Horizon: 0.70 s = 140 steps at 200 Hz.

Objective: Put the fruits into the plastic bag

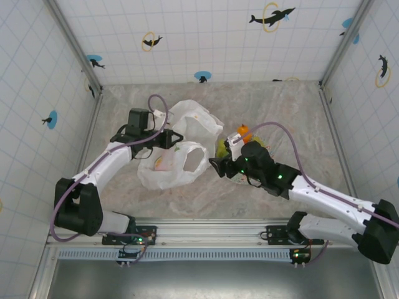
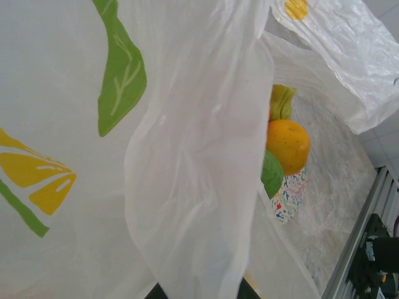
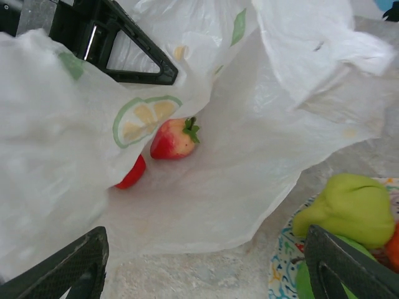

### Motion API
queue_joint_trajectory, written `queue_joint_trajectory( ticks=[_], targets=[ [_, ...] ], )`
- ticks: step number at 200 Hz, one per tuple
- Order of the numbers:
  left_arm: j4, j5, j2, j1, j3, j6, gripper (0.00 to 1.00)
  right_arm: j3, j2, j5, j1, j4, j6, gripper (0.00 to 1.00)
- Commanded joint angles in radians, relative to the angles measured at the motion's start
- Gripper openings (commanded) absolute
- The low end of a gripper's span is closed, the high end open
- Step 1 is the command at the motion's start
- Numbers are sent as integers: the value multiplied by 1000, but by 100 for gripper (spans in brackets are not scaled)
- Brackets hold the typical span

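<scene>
At the middle of the marbled beige desk (image 1: 280,106) lies a thin white translucent plastic bag (image 1: 187,124), crinkled and printed with lemon slices and green leaves, its mouth gaping. The left tool (image 1: 176,138) is clenched on the bag's upper rim and holds the film up. In the left wrist view that film hangs in soft folds right before the lens.

Inside, on the smooth floor of the bag, rests a glossy red strawberry (image 3: 174,139) with a green leafy cap. Just beside it is a smooth, rounded red fruit (image 3: 132,173), half hidden under a fold.

The right tool (image 3: 206,237) hovers at the bag's mouth, released, its black fingers spread wide with nothing between them.

Just right of the bag stands a round speckled multicoloured plate (image 3: 278,265). It bears a matte yellow-green pear (image 3: 352,208), a dimpled orange (image 2: 288,144) and a green apple (image 2: 270,174), packed close together.
</scene>
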<state>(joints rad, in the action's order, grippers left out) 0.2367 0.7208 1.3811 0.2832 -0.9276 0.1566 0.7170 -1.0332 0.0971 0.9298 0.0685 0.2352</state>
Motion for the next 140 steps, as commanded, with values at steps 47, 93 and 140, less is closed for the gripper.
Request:
queue_joint_trajectory(
  ticks=[47,93,140],
  targets=[
    [4,2,-33,-44,18,-35,0,-19,-24,103,-86,170,-93,83],
    [2,3,-34,-47,27,-33,0,98,-221,62,-159,270,-149,83],
    [-2,5,-34,-48,27,-29,0,196,-374,67,-165,323,-168,82]
  ],
)
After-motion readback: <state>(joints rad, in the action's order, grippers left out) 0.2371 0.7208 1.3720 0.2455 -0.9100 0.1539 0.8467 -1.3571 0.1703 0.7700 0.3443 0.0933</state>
